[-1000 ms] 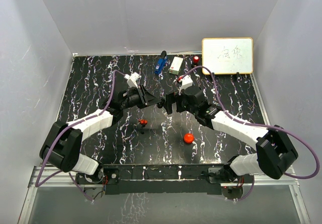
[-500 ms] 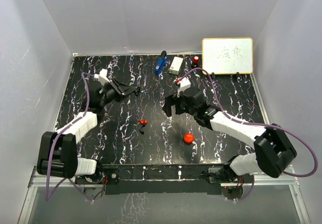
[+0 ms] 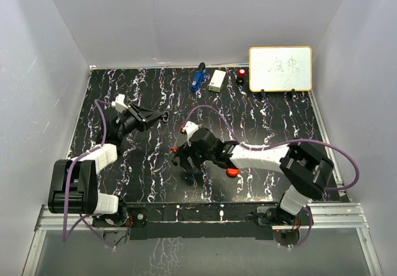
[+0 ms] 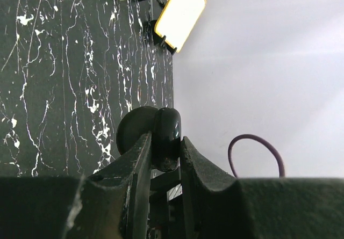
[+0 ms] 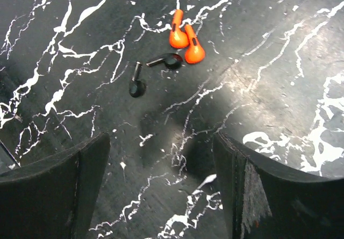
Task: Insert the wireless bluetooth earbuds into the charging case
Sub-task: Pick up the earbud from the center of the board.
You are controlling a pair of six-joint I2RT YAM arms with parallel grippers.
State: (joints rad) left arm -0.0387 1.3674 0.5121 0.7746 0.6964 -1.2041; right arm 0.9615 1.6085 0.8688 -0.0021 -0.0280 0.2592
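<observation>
The earbuds lie on the black marbled table in the right wrist view: two red-orange pieces [image 5: 184, 39] and, touching them, a black stemmed piece [image 5: 165, 61], with another black stemmed piece [image 5: 136, 84] just to the left. My right gripper [image 5: 161, 142] is open and empty, hovering just short of them; it also shows in the top view [image 3: 184, 160], with a red speck of earbud [image 3: 175, 149] beside it. My left gripper [image 4: 165, 140] is shut on a glossy black round case [image 4: 167, 126], held off the table at the left rear [image 3: 159, 116].
A red round puck [image 3: 232, 171] lies beside my right forearm. At the back stand a whiteboard [image 3: 280, 68], a white box [image 3: 217, 80], a blue object [image 3: 198, 77] and a red-topped item [image 3: 241, 73]. White walls enclose the table.
My left arm has pulled back to the left rear with the black case. My right arm has swung left and toward the front, down over the earbuds.
</observation>
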